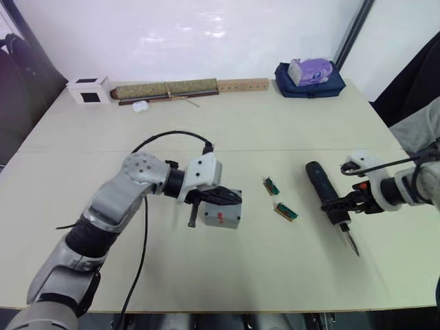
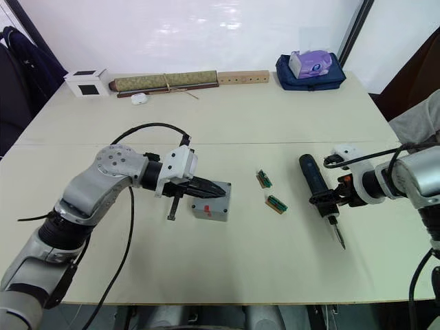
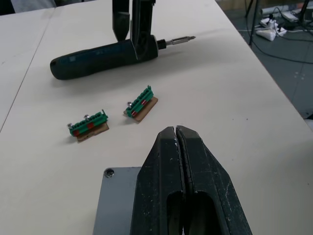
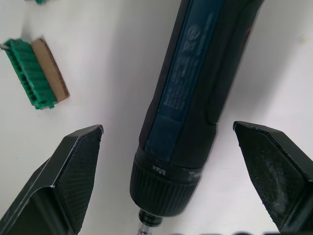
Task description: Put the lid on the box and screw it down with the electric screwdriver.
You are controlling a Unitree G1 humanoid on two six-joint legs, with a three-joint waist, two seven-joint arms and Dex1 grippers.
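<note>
Your left gripper (image 3: 180, 147) was clenched, its two black fingers pressed together with nothing between them, and it hovered directly over the lid (image 3: 117, 200). The lid, a flat grey plate with a screw hole visible at one corner, lay on top of the box (image 2: 212, 201); whether the fingertips touched the lid could not be told. The box stood on the table (image 1: 227, 130) just beneath the gripper, showing a small red mark on its near side.

Beyond the left fingertips, two green terminal blocks (image 3: 88, 125) lay apart from each other on the table, between the box and the electric screwdriver (image 3: 105, 55).

Your right gripper (image 4: 166, 147) was released, with its fingers spread wide on either side of the electric screwdriver near the bit end. Neither finger touched the tool in the right wrist view. The screwdriver lay flat on the table between the open fingers, its thin metal bit (image 1: 352, 243) pointing toward you.

Farther from both grippers, along the table's far edge, stood a white cube with a black face (image 2: 86, 82), a long rolled mat (image 2: 165, 82), a wooden block (image 2: 243, 76) and a dark blue bag (image 2: 311, 72) carrying a purple tissue pack (image 2: 309, 62).
</note>
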